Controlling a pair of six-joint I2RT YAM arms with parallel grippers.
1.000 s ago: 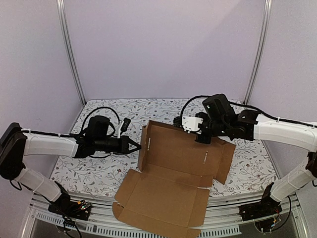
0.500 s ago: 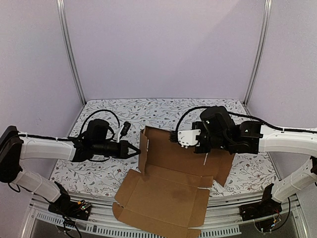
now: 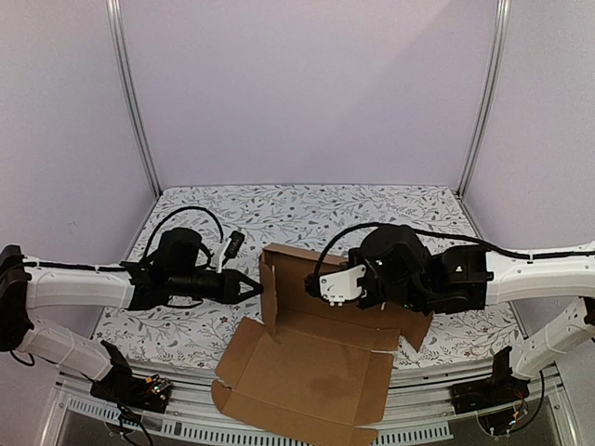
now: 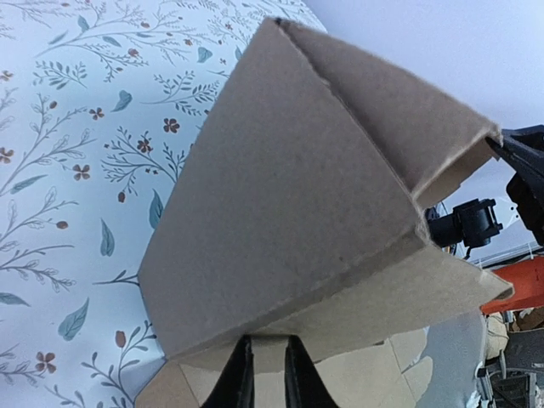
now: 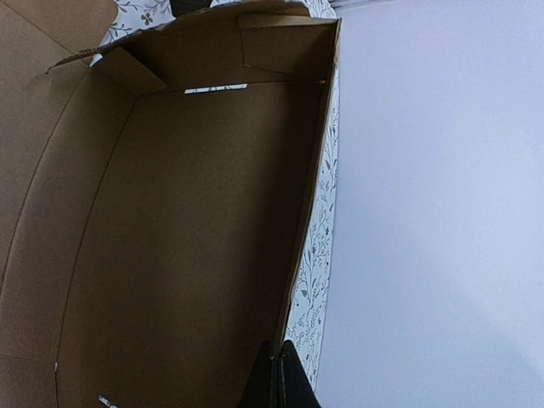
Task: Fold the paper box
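The paper box (image 3: 316,358) sits in the middle of the bench (image 3: 177,325), with its lid flap over the near edge. I judge the walls are being raised; next they need tucking in. The left end effector (image 4: 269,378), slightly spread, holds nothing beside the left wall. The right end effector (image 5: 274,378), pressed together, touches a wall's rim.

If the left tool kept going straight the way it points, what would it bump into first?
The paper box: its raised side wall stands right ahead of the left tool. It looks close, though depth is unclear.
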